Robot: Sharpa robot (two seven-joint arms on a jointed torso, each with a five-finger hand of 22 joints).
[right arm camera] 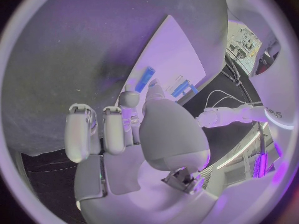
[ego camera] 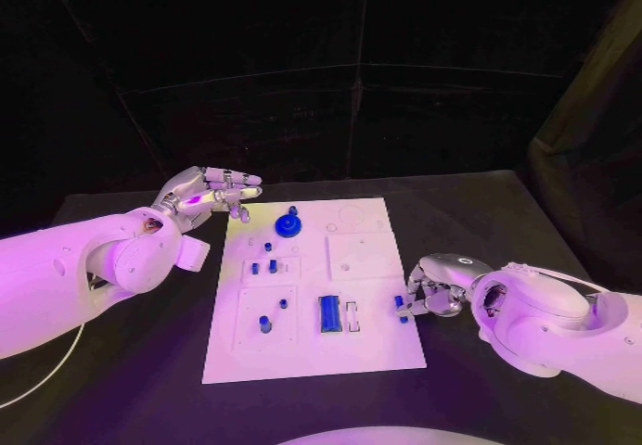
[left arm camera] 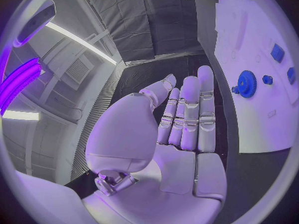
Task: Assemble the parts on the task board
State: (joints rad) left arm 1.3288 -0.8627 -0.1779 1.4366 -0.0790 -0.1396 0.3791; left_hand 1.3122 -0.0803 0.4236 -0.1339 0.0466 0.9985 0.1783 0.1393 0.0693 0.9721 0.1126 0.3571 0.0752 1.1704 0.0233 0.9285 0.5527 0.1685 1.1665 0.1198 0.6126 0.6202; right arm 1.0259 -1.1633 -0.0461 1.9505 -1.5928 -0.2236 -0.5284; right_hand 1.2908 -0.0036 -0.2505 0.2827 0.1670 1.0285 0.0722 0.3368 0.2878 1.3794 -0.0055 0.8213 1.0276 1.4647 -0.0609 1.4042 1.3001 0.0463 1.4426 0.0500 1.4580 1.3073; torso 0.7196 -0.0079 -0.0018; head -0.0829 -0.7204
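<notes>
Board lay mid-counter, hands at either side.
Right hand sat at the board's right edge, pinching a small blue part between thumb and finger. Left hand hovered off the board's far left corner, fingers straight and together, holding nothing. A blue gear and a blue block sat on the board.

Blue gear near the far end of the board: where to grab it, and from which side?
Probably from above, pinching the toothed rim of the blue gear. It lies flat on the task board, so its face is up and only the edge offers opposing surfaces. The left hand hovers beside it, fingers together and holding nothing, so it looks best placed; small blue parts close by leave little room for low sideways approaches.
</notes>
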